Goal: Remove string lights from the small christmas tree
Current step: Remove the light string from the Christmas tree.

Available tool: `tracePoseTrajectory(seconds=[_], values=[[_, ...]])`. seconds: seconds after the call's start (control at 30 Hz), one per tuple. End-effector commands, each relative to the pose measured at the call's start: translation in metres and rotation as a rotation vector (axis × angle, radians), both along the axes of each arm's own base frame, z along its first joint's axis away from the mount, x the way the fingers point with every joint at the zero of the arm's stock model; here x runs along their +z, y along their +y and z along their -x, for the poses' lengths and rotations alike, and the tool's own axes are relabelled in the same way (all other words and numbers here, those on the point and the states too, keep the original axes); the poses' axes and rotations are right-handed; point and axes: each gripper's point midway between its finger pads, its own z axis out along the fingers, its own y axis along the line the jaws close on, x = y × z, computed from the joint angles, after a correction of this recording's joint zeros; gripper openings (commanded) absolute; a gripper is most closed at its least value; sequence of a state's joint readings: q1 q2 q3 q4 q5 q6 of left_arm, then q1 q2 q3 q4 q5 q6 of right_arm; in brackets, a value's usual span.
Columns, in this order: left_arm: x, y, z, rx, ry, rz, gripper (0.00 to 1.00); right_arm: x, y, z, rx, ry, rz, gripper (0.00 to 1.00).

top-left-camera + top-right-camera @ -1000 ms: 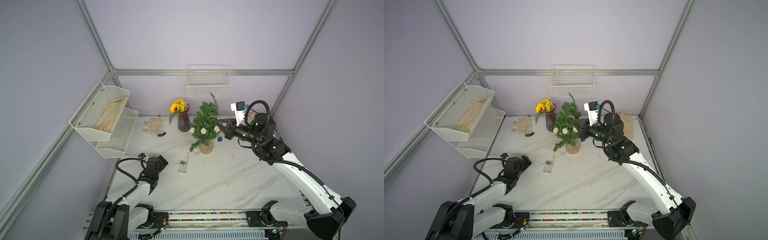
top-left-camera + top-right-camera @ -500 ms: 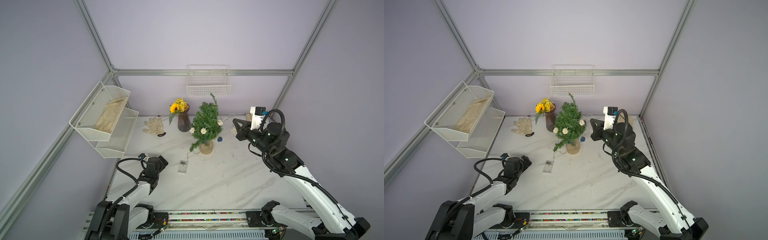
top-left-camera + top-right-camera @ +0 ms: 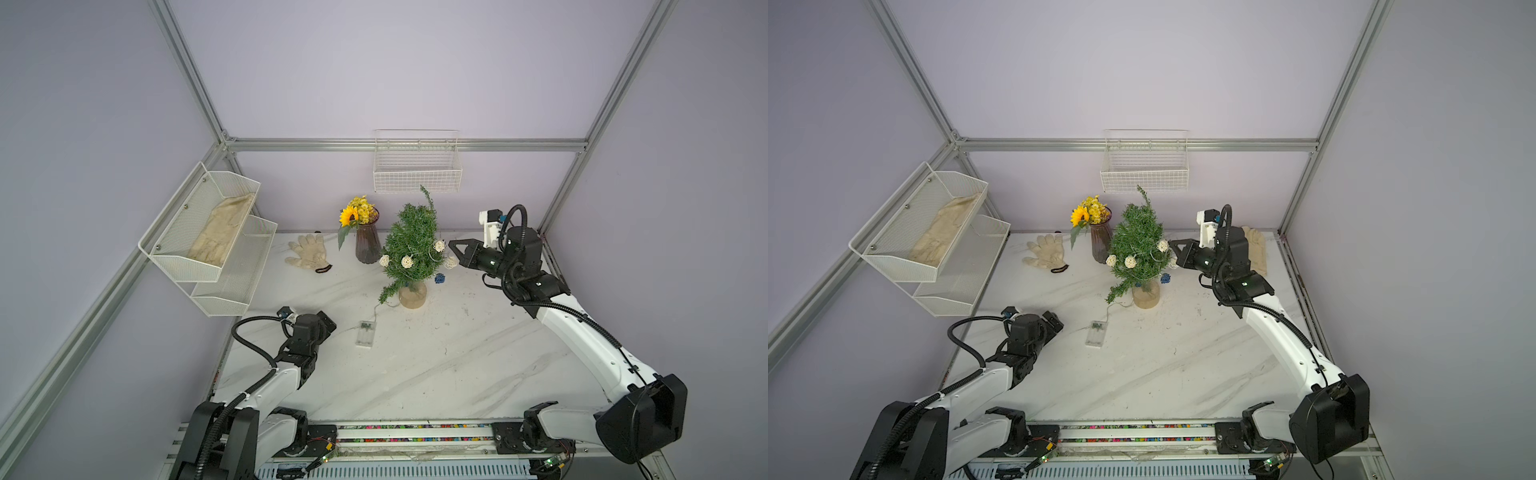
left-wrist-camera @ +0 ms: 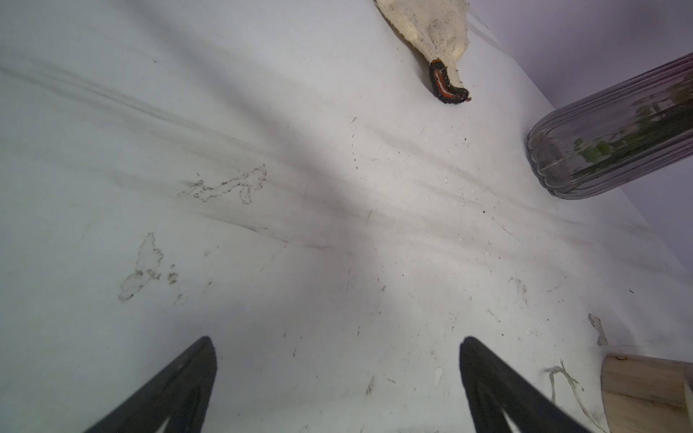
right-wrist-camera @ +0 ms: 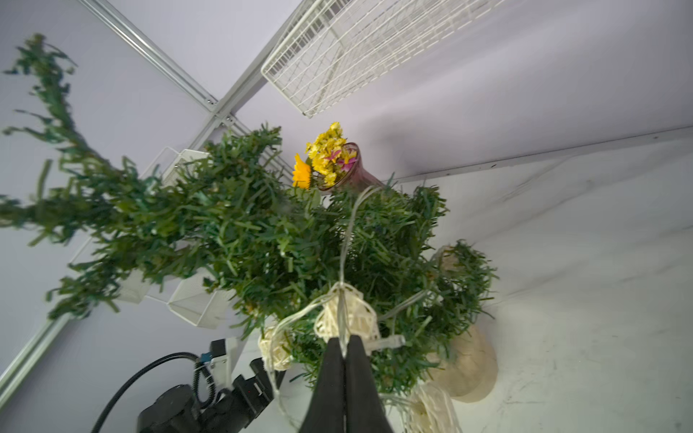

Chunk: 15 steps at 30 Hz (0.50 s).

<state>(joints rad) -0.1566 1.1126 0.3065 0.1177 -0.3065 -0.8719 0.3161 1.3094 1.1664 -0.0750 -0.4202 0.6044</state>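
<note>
Starting nearest the camera, the left hand [image 4: 337, 350] sits low over the surface [image 3: 415, 374] in the lower left of both top views. Its jaws are spread wide and empty, and its wrist view shows only bare marble between the two fingers [image 4: 187, 375]. Just right of it the battery box [image 3: 365, 333] of the string lights [image 3: 407, 262] lies flat on the surface. A thin wire [image 3: 376, 311] runs from it toward the tan base [image 3: 412, 296] of the small christmas tree [image 3: 411, 241].

The tree stands upright at centre frame. Cream woven balls hang across its lower branches, with one blue ball [image 3: 439, 277] at the lower right of the foliage.

The right hand [image 5: 344, 343] extends level from the right of the frame to the tree's right flank. Its jaws are closed tight on the pale wire, pinching it directly beside one cream ball [image 5: 347, 318].

Open room: a broad bare stretch of surface fills the lower centre and right, between the tree and the front rail [image 3: 415, 428]. Farther back, a ribbed vase [image 3: 367, 249] of yellow flowers stands just left of the tree, and a glove [image 3: 307, 254] lies left of that. A second glove [image 3: 1256, 249] lies behind the right arm. A mesh rack [image 3: 183, 266] juts from the left wall, and a wire basket [image 3: 415, 174] hangs on the back wall above the tree tip.
</note>
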Motion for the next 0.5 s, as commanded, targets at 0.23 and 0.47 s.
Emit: tracePoseTrajectory(seconds=[0.23,0.47], values=[[0.035,0.0,-0.022,0.008,-0.102,0.013,1.0,0.014,0.018,0.019,0.117,0.01,-0.167,0.07],[0.034,0.0,-0.022,0.008,-0.099,0.012,1.0,0.005,0.029,0.018,0.173,0.053,-0.254,0.1]])
